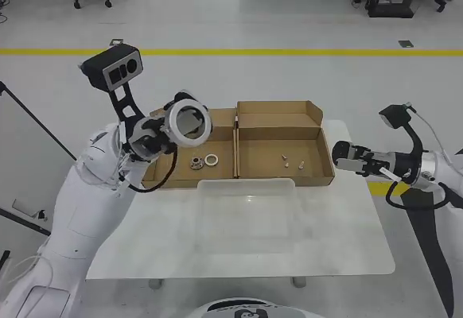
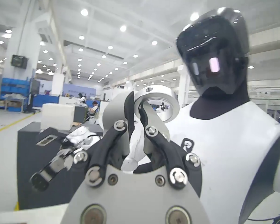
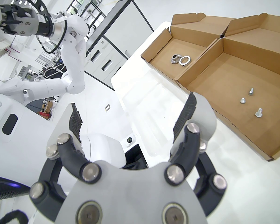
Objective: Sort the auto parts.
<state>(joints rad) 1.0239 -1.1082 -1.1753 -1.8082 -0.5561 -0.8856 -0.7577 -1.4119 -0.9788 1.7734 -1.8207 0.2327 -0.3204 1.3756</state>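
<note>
My left gripper (image 2: 136, 107) is shut on the rim of a large silver metal ring (image 2: 157, 104), one finger inside the bore. In the top view it (image 1: 176, 131) holds the ring (image 1: 188, 122) up high over the left cardboard box (image 1: 158, 173). That box holds a flanged hub (image 1: 195, 163) and a smaller ring (image 1: 212, 160). The right cardboard box (image 1: 324, 159) holds three bolts (image 1: 285, 161). My right gripper (image 3: 133, 113) stands open with nothing in it, at the table's right edge (image 1: 344, 155).
A clear plastic tray (image 1: 246, 215) sits in front of the boxes on the white table (image 1: 343, 246). A white cabinet (image 3: 121, 38) stands on the left beside the table.
</note>
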